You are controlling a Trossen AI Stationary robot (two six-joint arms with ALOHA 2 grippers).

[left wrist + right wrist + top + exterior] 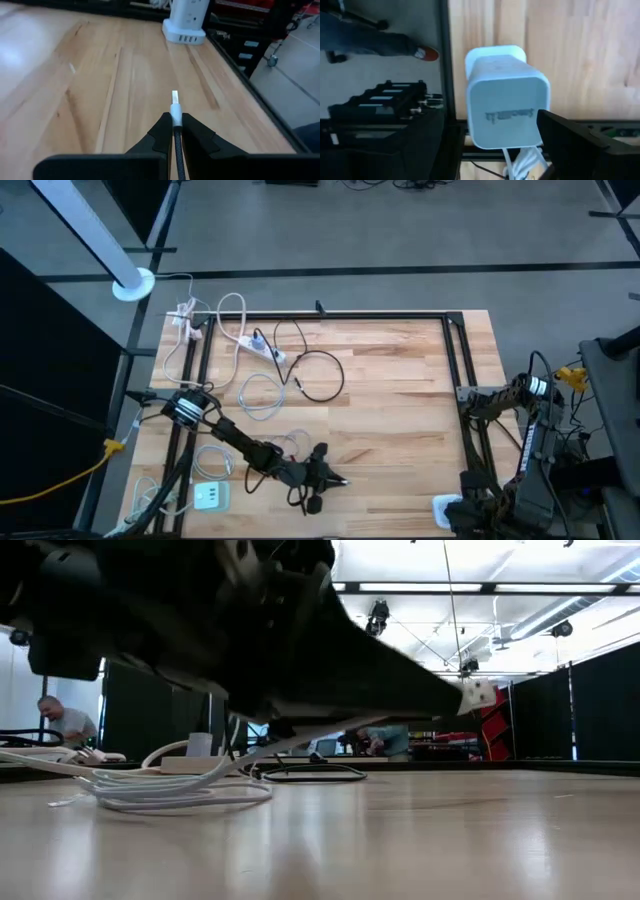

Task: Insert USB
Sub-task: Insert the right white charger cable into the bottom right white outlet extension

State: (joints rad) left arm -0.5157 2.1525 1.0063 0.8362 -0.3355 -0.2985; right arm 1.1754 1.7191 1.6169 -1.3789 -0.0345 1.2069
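Note:
My left gripper (338,480) (175,125) hovers low over the table's near middle, pointing toward the right edge, shut on a dark braided USB cable. Its white plug (174,101) (478,695) sticks out ahead of the fingertips. A white charger block (187,22) (445,507) (506,95) stands at the table's near right corner, its row of USB ports facing the plug across bare wood. My right gripper sits at that charger. One dark finger (575,142) shows on each side of the block. My left gripper pinches the cable between its two fingers, just behind the white plug (175,114). The fingers lie along the cable, level, and come from the table's left. The plug juts forward, lifted clear of the wood, and the braided cord (178,155) runs back between the fingers.
A white cable coil (262,395) (170,790), a black cable loop (322,375) and a white power strip (265,348) lie on the far left half. A pale hub (210,496) sits near the left corner. A black frame rail (455,370) borders the right side. People are in the room behind.

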